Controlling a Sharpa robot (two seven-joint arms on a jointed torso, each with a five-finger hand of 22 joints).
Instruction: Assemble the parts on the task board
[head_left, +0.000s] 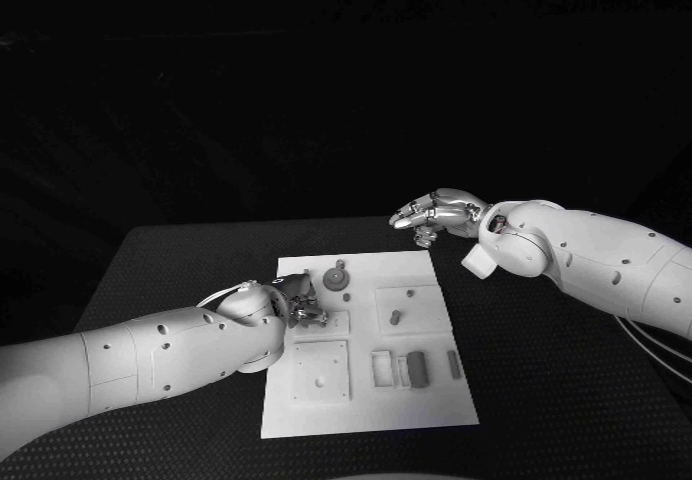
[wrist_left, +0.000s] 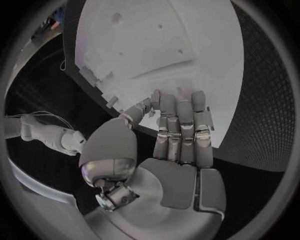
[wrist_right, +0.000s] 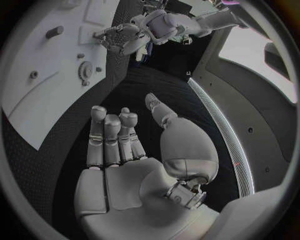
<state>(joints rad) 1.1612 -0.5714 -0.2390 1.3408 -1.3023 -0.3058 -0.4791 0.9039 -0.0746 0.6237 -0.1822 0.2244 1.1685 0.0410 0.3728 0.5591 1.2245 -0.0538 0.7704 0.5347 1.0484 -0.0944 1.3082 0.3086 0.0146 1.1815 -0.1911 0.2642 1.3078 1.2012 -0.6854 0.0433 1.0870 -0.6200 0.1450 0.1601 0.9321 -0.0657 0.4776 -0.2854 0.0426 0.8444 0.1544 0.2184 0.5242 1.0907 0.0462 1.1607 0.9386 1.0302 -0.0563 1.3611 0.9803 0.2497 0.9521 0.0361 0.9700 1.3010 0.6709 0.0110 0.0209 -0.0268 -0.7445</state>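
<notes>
Lying flat in the middle of the black table (head_left: 173, 260), the white task board (head_left: 368, 345) serves as the landmark for everything else. The left hand (head_left: 296, 298) hovers over the board's left edge, about midway along it; in the left wrist view its fingers (wrist_left: 181, 122) lie straight and side by side, tips at the board's rim, with the thumb brought in against them, so the hand is most likely pinching a small part. The right hand (head_left: 433, 215) hangs off the board, just beyond its far right corner, above bare table; in the right wrist view its fingers (wrist_right: 112, 132) are extended and slightly apart from the thumb, holding nothing. On the board, a round gear-like part (head_left: 336, 278) sits near the far edge, just beside the left hand. A small upright peg (head_left: 394, 318) stands in the square recess right of centre. Toward the near edge, two dark oblong parts (head_left: 418, 368) lie side by side on the board's right half, next to a square plate with holes (head_left: 320, 372) on its left half.
</notes>
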